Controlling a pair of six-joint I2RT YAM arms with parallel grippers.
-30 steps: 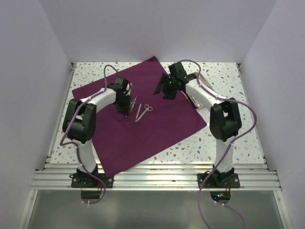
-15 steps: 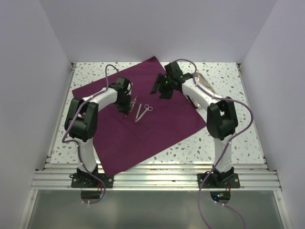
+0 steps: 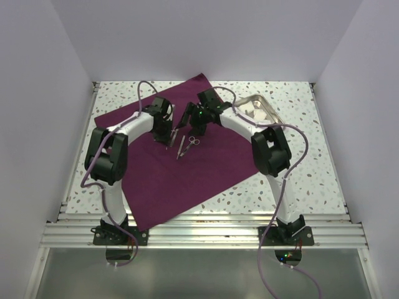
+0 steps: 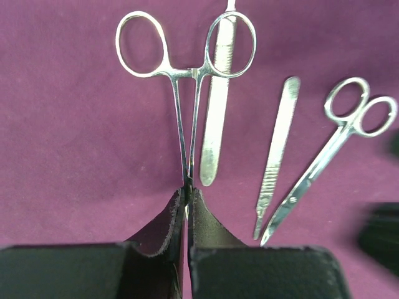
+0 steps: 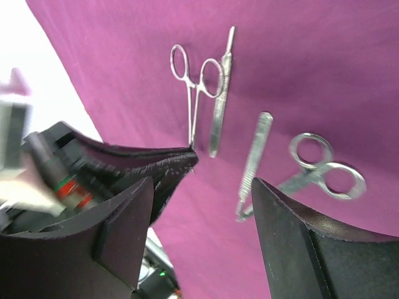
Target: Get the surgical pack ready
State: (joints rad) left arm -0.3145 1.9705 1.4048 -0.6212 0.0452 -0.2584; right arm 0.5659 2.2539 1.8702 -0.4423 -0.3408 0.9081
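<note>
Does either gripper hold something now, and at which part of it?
The left gripper is shut on the ring-handled forceps, at their tip end. The right gripper is open, holding nothing.

Tips of forceps: hiding inside the clamped left gripper.
Top of scalpel handle: running off the upper edge.

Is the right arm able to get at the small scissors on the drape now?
Probably yes. The right end effector hangs open near the scissors with nothing between; the left end effector, shut on the forceps, is off to the side.
</note>
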